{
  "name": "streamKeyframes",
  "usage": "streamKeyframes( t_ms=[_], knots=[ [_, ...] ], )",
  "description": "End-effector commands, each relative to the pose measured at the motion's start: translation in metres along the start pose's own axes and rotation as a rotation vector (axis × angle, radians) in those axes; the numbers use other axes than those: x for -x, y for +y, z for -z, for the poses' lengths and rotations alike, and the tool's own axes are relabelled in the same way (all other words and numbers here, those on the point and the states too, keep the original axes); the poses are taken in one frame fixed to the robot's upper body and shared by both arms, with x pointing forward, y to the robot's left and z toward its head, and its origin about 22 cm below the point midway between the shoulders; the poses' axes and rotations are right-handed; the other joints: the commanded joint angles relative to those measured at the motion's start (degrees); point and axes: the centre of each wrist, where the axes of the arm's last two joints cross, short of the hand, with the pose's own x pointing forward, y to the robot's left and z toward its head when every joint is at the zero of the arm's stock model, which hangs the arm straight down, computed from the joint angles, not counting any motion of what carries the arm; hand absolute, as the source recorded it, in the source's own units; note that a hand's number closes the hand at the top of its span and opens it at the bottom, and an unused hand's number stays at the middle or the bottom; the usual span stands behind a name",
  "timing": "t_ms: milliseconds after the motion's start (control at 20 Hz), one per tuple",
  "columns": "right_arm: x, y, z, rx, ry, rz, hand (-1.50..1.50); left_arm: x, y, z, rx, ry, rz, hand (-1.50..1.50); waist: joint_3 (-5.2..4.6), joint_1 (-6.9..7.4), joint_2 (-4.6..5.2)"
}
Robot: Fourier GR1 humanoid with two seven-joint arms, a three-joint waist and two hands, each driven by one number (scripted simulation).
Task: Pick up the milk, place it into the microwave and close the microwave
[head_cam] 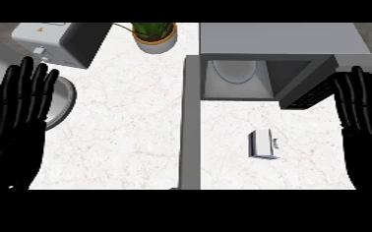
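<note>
A small white milk carton (263,144) lies on the marble counter, in front of the microwave (280,39). The microwave's cavity (236,80) stands open, with its door (191,123) swung out toward me at the left of the carton. My right hand (355,103) shows at the right edge, open with fingers up, well to the right of the carton and touching nothing. My left hand (22,113) rests open at the left edge, fingers up, far from the carton.
A potted plant (155,35) stands at the back centre. A grey toaster-like appliance (51,42) sits at the back left. A round metal rim (64,98) lies partly behind my left hand. White counter (123,128) spreads between the hands.
</note>
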Motion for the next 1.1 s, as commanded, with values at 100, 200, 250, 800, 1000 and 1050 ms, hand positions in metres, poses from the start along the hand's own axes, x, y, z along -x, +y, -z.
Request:
streamKeyframes(
  t_ms=[100, 200, 250, 800, 1000, 1050],
  knots=[
    [-0.011, 0.045, -0.003, -0.077, -0.023, 0.089, -1.5, -0.004, 0.017, 0.019, 0.018, 0.006, 0.034, -1.5, -0.86, -0.91, -1.15],
    [-0.021, 0.051, -0.019, -0.087, -0.026, 0.119, -1.5, -0.026, 0.027, -0.005, 0.032, 0.022, 0.034, -1.5, -0.86, -0.6, -1.32],
    [-0.033, 0.071, -0.013, -0.132, -0.063, 0.158, -1.5, -0.002, 0.045, 0.001, 0.009, 0.019, 0.03, -1.5, -0.93, -0.55, -1.23],
    [-0.023, 0.106, -0.038, -0.285, 0.048, 0.364, -1.5, 0.011, 0.042, -0.033, -0.04, 0.153, -0.161, -1.5, -0.85, -0.87, -1.17],
    [-0.03, 0.114, -0.041, -0.203, 0.046, 0.273, -1.5, -0.011, 0.057, -0.035, -0.04, 0.145, -0.149, -1.5, -0.86, -0.77, -1.21],
    [-0.013, 0.113, -0.049, -0.2, 0.053, 0.271, -1.5, -0.014, 0.055, -0.056, -0.036, 0.149, -0.14, -1.5, -0.85, -0.59, -1.24]
  ],
)
